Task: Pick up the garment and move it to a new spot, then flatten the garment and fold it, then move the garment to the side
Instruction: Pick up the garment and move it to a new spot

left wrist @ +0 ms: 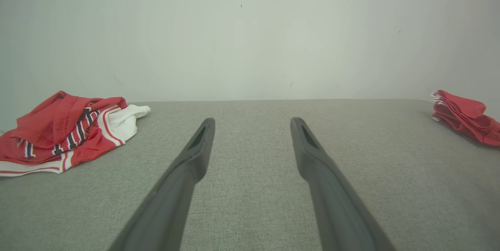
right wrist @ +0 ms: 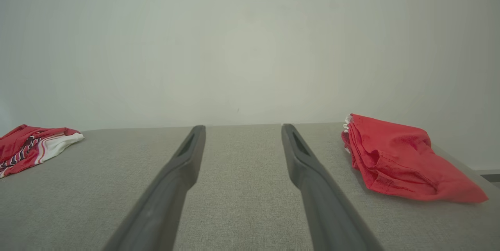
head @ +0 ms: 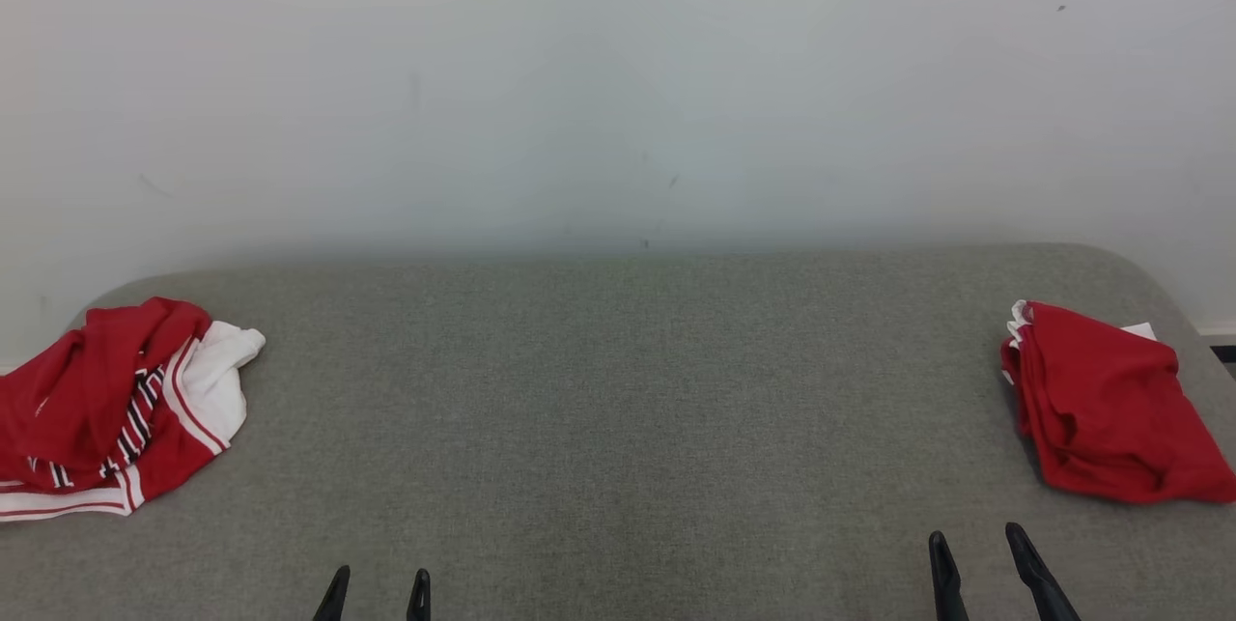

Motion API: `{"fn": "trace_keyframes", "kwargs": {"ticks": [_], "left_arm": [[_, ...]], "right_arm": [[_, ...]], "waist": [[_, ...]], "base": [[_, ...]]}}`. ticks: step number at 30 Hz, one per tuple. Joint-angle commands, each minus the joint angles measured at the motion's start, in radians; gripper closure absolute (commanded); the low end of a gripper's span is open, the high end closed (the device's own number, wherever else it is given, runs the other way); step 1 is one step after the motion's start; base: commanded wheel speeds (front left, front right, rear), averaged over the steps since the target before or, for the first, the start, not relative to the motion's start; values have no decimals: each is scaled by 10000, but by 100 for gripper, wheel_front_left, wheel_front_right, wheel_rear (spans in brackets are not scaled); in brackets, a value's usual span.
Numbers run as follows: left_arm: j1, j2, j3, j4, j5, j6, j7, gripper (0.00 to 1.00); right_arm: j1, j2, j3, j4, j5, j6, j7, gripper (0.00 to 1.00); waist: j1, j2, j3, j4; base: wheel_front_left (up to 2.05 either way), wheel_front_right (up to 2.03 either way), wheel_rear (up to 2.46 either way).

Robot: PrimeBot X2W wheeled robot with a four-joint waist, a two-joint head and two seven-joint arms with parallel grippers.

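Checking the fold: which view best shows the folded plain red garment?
The right wrist view: the folded plain red garment lies whole and large there. The head view cuts it at the frame edge; the left wrist view shows it small and cropped.

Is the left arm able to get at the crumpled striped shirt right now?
Probably yes: the left pincer is open, and just bare grey surface lies between it and the shirt, which sits well off to its left, near the edge.

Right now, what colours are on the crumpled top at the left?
The crumpled fabric garment is red with white trim and dark stripes; clearest in left wrist view.
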Motion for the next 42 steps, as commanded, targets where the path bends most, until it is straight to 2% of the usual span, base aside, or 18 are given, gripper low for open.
{"fn": "trace_keyframes", "kwargs": {"ticks": [1,7,30,34,42], "left_arm": [[-103,-19,-7,21,101,-25,-34,0],[-146,-19,83,-7,224,-45,-34,0],[-431,-18,333,-302,203,-99,-33,0],[-485,-18,372,-348,93,-49,-33,0],[-535,-20,516,-548,-192,94,-33,0]], "right_arm": [[135,21,7,39,104,-24,-2,0],[169,89,175,82,134,-24,-2,0],[-254,242,596,34,26,-24,-2,0],[-327,248,678,39,10,-24,-2,0],[-757,155,973,182,-40,-24,-2,0]], "waist": [[0,-1,0,164],[0,-1,28,835],[0,-1,392,4105],[0,-1,471,4514],[0,-1,808,4809]], "base": [[0,0,0],[0,0,0],[0,0,0],[0,0,0],[0,0,0]]}}
